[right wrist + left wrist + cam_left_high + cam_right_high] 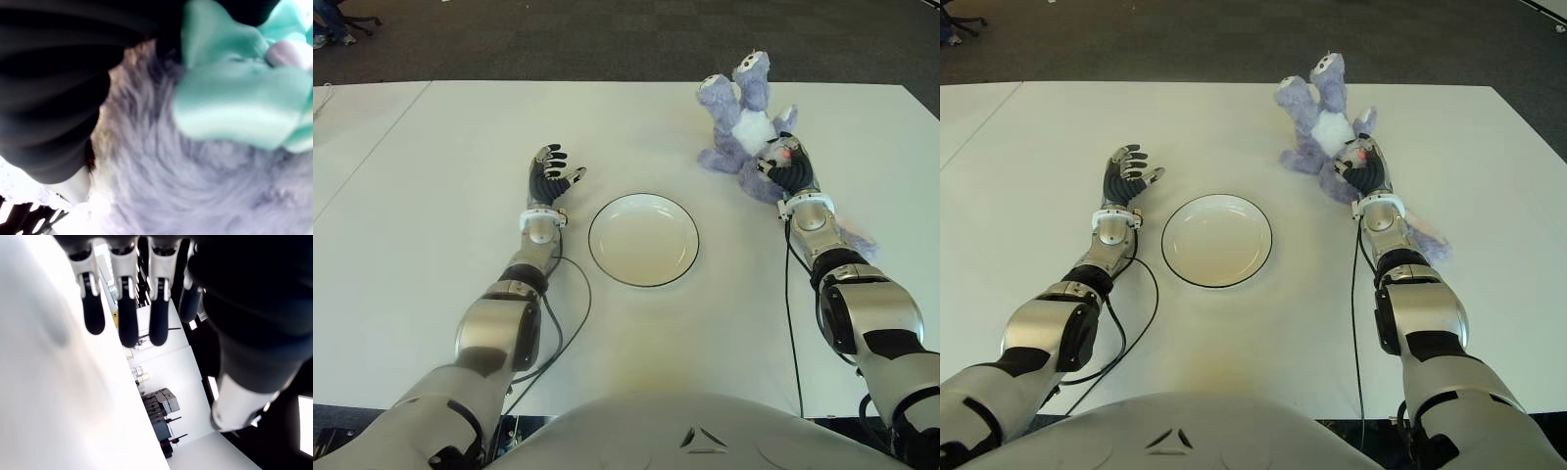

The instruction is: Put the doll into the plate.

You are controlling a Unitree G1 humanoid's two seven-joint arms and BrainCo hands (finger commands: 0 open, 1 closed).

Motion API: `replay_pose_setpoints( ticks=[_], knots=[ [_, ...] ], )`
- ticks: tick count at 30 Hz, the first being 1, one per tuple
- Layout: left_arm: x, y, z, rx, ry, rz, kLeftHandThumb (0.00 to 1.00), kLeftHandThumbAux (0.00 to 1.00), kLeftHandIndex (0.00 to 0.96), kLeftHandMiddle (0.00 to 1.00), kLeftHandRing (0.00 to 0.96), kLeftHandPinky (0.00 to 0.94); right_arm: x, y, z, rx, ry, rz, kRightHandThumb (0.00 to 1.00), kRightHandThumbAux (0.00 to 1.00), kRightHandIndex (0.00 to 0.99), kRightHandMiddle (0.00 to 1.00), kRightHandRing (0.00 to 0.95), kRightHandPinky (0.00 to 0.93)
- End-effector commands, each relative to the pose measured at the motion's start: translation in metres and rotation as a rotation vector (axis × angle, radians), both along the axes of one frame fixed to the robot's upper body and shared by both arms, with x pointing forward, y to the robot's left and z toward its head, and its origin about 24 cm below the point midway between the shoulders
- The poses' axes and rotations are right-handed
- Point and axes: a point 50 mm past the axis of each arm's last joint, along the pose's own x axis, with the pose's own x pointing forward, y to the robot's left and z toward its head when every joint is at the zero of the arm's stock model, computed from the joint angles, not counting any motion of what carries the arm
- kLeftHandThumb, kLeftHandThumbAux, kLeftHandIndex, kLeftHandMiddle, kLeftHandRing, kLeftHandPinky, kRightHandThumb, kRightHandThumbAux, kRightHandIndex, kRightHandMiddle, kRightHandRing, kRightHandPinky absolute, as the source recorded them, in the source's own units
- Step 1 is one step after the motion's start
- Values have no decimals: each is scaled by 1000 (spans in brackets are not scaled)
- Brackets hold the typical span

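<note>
Left hand (551,176), left of centre in the eye views: fingers (126,308) extended and relaxed, holding nothing, just left of the plate. Round white ceramic plate with a thin dark rim (643,240): at centre frame on the white table (431,196), nothing in it. Purple and white plush doll with a mint-green bow (739,117): upper right of frame, on the table, well apart from the plate. Right hand (786,166): open against the doll's near end, fur pressed against the palm in the right wrist view.
</note>
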Motion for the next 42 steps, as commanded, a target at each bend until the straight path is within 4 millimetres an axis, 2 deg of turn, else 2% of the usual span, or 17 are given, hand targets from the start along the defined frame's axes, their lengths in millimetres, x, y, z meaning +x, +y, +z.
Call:
replay_pose_setpoints(
  ticks=[1,15,16,17,18,19,20,22,23,24,29,33,35,42],
  knots=[
    [-80,-8,-90,-58,439,22,62,795,232,318,326,308,-31,18,-60,10,252,19,677,734,406,69,8,4],
    [-80,-8,-90,-68,434,12,30,827,245,330,339,316,-35,22,-67,19,297,56,675,735,402,71,18,28],
    [-80,-8,-90,-71,434,12,28,830,244,329,337,313,-35,23,-68,20,302,58,675,735,404,87,48,83],
    [-80,-8,-90,-76,431,11,26,831,244,329,337,313,-36,23,-70,30,325,60,675,735,404,91,56,97],
    [-80,-8,-90,-79,429,11,14,830,243,325,332,305,-37,23,-71,37,341,61,676,735,406,301,372,393],
    [-80,-8,-90,-79,427,10,12,830,243,324,331,304,-37,23,-72,30,355,65,677,735,407,337,426,444],
    [-80,-8,-90,-79,426,9,2,822,243,324,329,296,-37,23,-73,25,362,68,684,729,418,479,551,597],
    [-80,-7,-90,-78,425,8,0,820,243,324,328,294,-38,26,-74,-18,358,76,686,727,421,521,588,643],
    [-81,-7,-90,-78,425,8,0,807,246,323,323,281,-38,28,-75,-44,352,80,691,722,427,645,682,744],
    [-81,-7,-90,-78,424,7,0,804,246,323,322,278,-38,29,-75,-61,348,82,692,720,429,677,706,771],
    [-82,-6,-90,-72,427,13,0,765,244,314,309,285,-37,35,-78,-153,378,44,709,713,439,788,793,832],
    [-82,-5,-90,-63,424,17,0,756,242,312,308,287,-36,35,-78,-161,389,33,710,712,440,797,800,838],
    [-82,-5,-90,-52,421,21,0,732,245,313,317,317,-33,33,-75,-142,388,14,714,711,440,820,818,839],
    [-83,-4,-91,-52,427,30,0,704,250,316,327,328,-29,28,-69,-49,345,-44,721,710,441,824,827,842]
  ],
)
